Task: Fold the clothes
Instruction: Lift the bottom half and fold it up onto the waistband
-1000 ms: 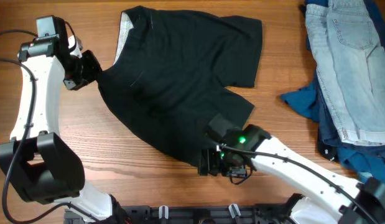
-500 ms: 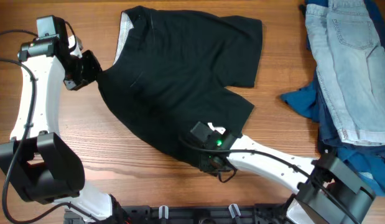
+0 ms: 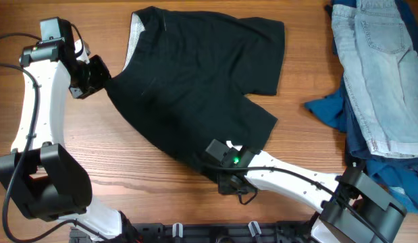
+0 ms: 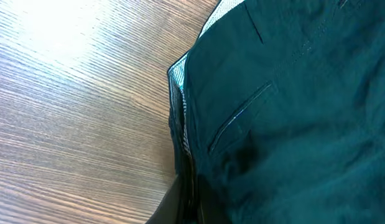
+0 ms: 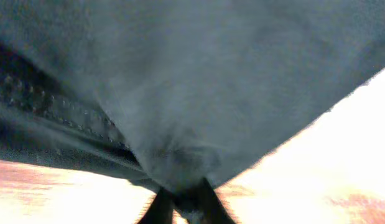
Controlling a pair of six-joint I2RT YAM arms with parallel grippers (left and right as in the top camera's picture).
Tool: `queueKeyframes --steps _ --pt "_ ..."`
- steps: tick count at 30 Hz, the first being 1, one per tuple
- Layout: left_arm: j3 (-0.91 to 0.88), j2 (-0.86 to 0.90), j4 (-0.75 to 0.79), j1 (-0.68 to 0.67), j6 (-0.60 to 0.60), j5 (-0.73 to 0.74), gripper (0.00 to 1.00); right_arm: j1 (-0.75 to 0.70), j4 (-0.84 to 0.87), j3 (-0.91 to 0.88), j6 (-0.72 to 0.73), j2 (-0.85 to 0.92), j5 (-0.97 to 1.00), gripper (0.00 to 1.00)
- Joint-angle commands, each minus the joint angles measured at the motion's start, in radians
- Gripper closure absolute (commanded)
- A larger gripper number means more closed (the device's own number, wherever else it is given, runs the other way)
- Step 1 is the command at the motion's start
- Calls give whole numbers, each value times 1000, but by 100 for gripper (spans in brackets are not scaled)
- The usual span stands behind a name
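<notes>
A pair of black shorts point(image 3: 195, 74) lies spread across the middle of the wooden table, its grey-lined waistband point(image 3: 133, 37) toward the far left. My left gripper point(image 3: 100, 75) is shut on the waistband's near corner at the shorts' left edge; the left wrist view shows the black shorts point(image 4: 285, 118) with a welt pocket and the pinched waistband point(image 4: 178, 112) running down into the left gripper point(image 4: 187, 208). My right gripper point(image 3: 219, 169) is shut on the hem of the near leg; in the right wrist view the black shorts point(image 5: 180, 81) bunch into the right gripper point(image 5: 183, 202).
A heap of clothes lies at the right edge: light-blue jeans point(image 3: 381, 61) over a dark blue garment point(image 3: 337, 108). Bare wood table point(image 3: 154, 196) shows in front and to the left of the shorts. A black rail point(image 3: 195, 233) runs along the near edge.
My right gripper moved down onto the near leg's hem and went from open to shut on it. The left arm and the shorts' waistband stayed still.
</notes>
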Motion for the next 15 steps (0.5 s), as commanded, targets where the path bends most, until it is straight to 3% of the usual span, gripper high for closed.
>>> queueKeyframes --steps 1,6,11,15 --pt "1 -16 2 -3 -8 1 96 7 -51 -18 86 13 48 96" --pt "1 -50 -19 -2 -9 0 96 -131 -172 53 -10 -144 6 96" --pt "1 -242 -65 5 -51 -59 96 -449 -198 207 -367 -348 -84 96" --pt "1 -353 -162 5 -62 -120 96 -523 -294 332 -470 -347 -72 95"
